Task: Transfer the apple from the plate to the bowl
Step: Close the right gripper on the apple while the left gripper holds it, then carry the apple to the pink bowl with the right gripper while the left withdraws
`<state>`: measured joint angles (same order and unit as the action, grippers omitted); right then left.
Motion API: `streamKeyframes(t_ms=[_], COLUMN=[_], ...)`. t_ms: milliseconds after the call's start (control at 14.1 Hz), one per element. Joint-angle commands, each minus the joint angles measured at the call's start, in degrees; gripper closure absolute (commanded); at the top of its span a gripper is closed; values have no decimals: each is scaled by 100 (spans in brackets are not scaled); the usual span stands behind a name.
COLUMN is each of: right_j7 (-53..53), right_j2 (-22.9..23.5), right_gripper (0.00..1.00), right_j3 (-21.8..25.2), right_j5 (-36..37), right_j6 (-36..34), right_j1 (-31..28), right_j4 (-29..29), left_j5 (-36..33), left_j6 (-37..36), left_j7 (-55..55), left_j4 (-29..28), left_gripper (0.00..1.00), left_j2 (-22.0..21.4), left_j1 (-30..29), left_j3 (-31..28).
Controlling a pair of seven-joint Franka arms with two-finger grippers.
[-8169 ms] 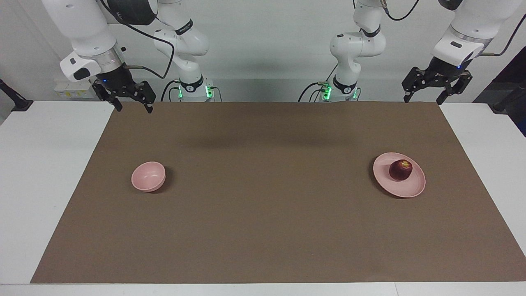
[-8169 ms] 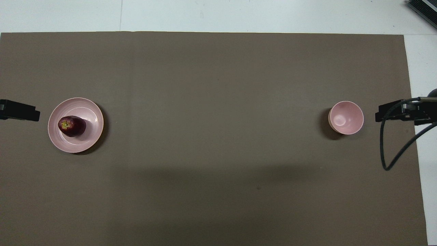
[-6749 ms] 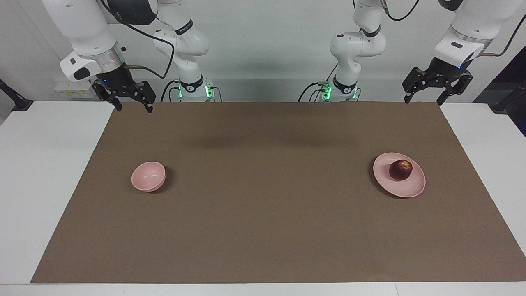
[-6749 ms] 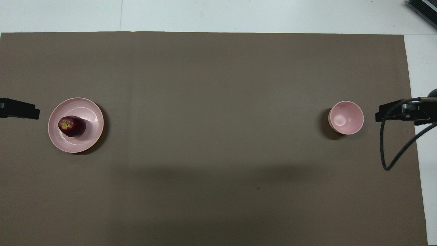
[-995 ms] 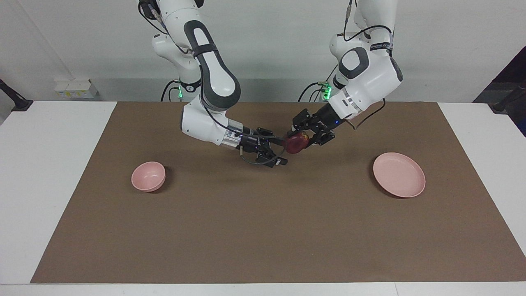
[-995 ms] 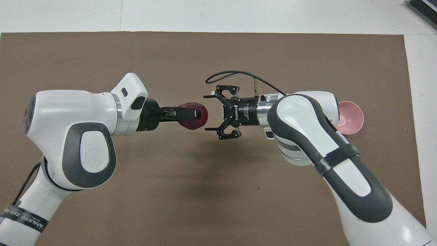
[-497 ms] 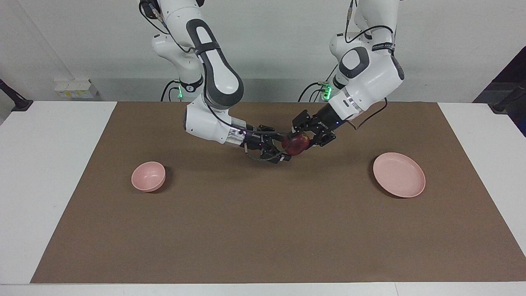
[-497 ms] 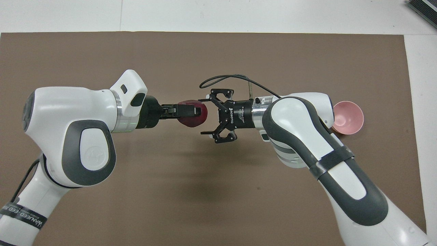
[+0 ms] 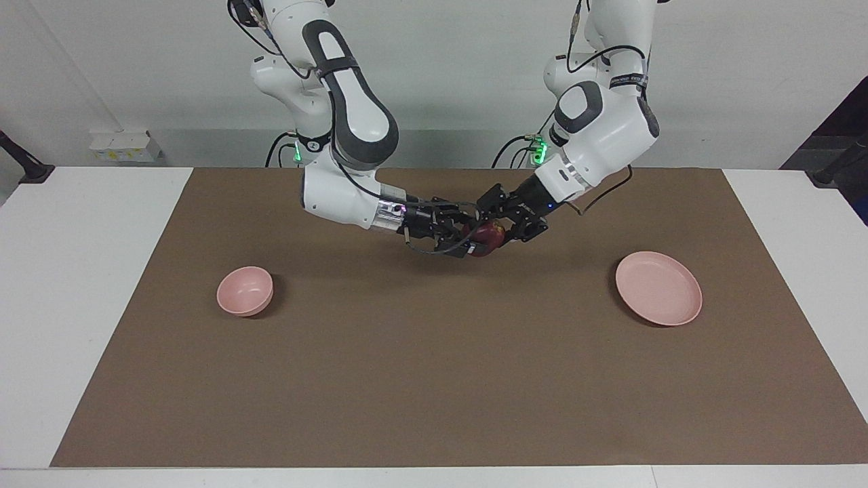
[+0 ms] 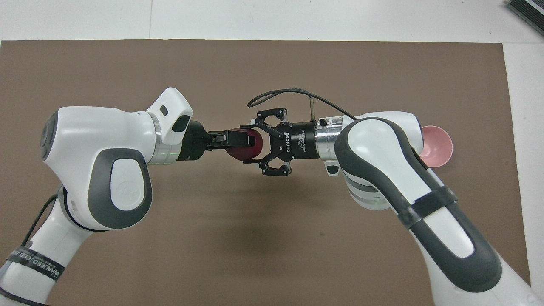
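Observation:
The dark red apple (image 9: 485, 236) is held in the air over the middle of the mat, also seen in the overhead view (image 10: 251, 147). My left gripper (image 9: 495, 230) (image 10: 242, 143) is shut on it. My right gripper (image 9: 470, 238) (image 10: 248, 144) is open, its fingers reaching around the apple from the other end; I cannot tell if they touch it. The pale pink plate (image 9: 658, 289) lies bare toward the left arm's end and is hidden under the left arm in the overhead view. The pink bowl (image 9: 245, 291) (image 10: 438, 147) stands toward the right arm's end, partly covered by the right arm from above.
A brown mat (image 9: 434, 379) covers most of the white table (image 9: 81, 271). Both arms stretch in low over the mat's middle and meet there.
Since eight seconds ago the left gripper took the apple off the plate and carried it over mid-table. In the last second the right gripper moved in until its fingers surround the apple.

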<state>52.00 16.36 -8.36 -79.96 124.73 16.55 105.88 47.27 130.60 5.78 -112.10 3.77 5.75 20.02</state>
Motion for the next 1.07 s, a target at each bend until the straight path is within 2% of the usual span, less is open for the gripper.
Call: streamKeyframes(t_ms=[0, 142, 213, 284, 355, 426, 781, 995], right_j7=[205, 214, 222, 222, 231, 240, 416, 346], right_j2=[-62, -62, -54, -53, -53, -62, -88, -194], right_gripper=[100, 100, 100, 100, 100, 100, 100, 100], right_j3=[-7, -7, -7, 1, 10, 28, 45, 63], right_j5=[-63, -19, -11, 7, 42, 225, 1376, 2080], right_j6=[-10, 78, 122, 122, 113, 113, 96, 44], right_j1=[-55, -47, -29, -29, -46, -55, -371, -835], right_j4=[46, 46, 46, 46, 46, 46, -15, -50], left_j5=[-121, -121, -121, -121, -121, -130, -200, -1224], left_j6=[-34, -43, -60, -61, -34, 35, -69, -315], left_j7=[-148, -139, -147, -148, -139, -147, -121, -112], left_j4=[83, 92, 92, 101, 118, 127, 118, 153], left_gripper=[100, 99, 93, 71, 8, 0, 0, 0], left_j2=[27, 27, 27, 27, 18, 9, -96, -140], left_j1=[84, 84, 76, 76, 76, 76, -73, -574], left_j3=[-60, -60, -68, -68, -68, -68, -121, -121])
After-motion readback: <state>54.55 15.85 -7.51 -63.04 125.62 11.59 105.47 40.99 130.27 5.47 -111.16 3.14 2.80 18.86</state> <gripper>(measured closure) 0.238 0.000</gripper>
